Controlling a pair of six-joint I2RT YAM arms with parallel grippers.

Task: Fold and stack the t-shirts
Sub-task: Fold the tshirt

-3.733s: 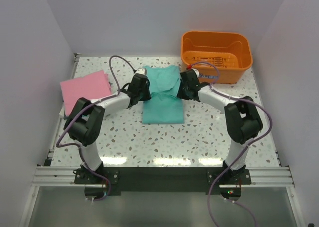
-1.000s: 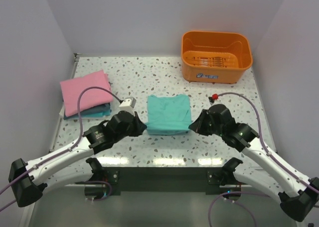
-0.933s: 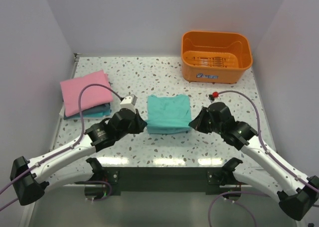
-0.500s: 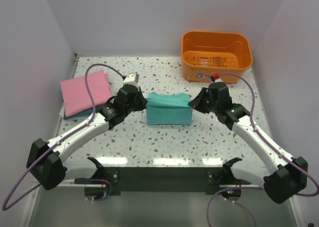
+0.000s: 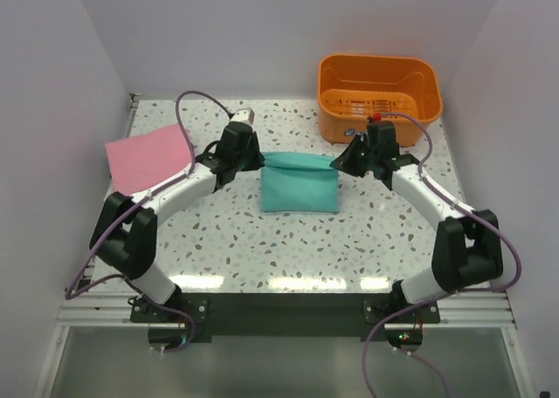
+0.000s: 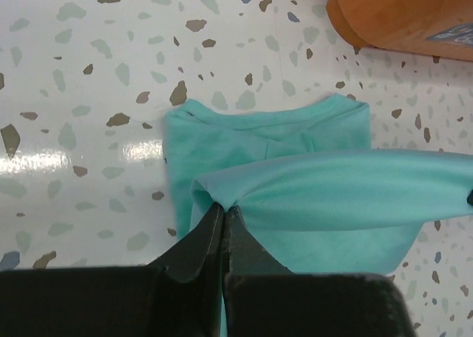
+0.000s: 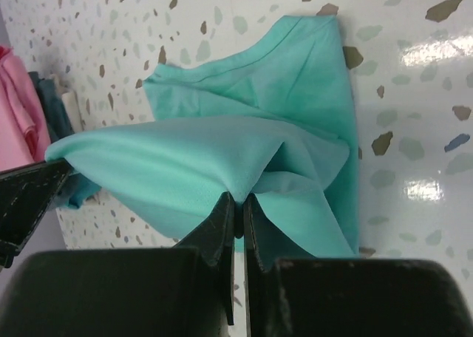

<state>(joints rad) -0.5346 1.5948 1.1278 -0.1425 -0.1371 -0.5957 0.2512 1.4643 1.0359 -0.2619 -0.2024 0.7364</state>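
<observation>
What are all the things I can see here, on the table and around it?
Teal-green t-shirt: one, middle of the table, half folded, its far edge lifted.
Pink t-shirt: one, folded, at the table's left side.
Dark blue-teal shirt: one, only an edge of it shows, beside the pink one in the right wrist view.
Basket: one, orange plastic, far right corner; I can't tell what is inside it.
Table: one, white with dark speckles.
Left arm: one, white and black, its jaws shut on the teal-green t-shirt's left corner.
Right arm: one, white and black, its jaws shut on the right corner.
</observation>
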